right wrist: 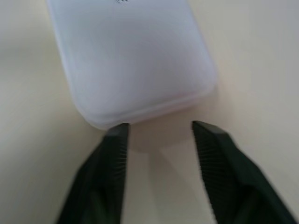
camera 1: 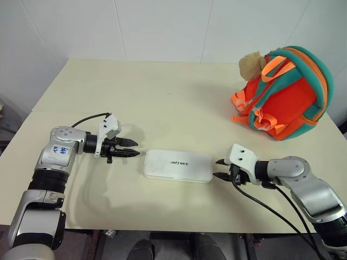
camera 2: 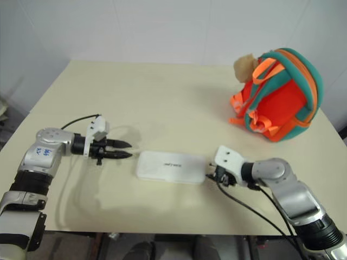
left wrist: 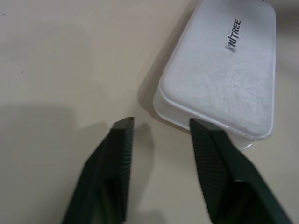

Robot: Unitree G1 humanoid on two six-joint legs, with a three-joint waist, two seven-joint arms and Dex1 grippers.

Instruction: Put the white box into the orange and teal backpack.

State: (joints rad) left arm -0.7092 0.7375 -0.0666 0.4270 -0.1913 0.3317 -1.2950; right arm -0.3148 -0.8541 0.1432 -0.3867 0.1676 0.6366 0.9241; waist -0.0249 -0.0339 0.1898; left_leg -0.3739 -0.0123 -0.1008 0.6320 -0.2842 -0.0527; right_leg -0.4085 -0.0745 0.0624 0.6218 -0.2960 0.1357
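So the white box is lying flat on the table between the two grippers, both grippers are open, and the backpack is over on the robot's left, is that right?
Not quite. The orange and teal backpack stands on the robot's right, as the left eye view shows. The rest holds: the white box lies flat on the table between the left gripper and the right gripper, both open.

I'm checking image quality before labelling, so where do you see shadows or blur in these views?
Left eye view: soft shadows on the table beside the left gripper. Left wrist view: white box sharp, its lettering readable, a shadow along its edge. Right wrist view: box and right gripper look soft.
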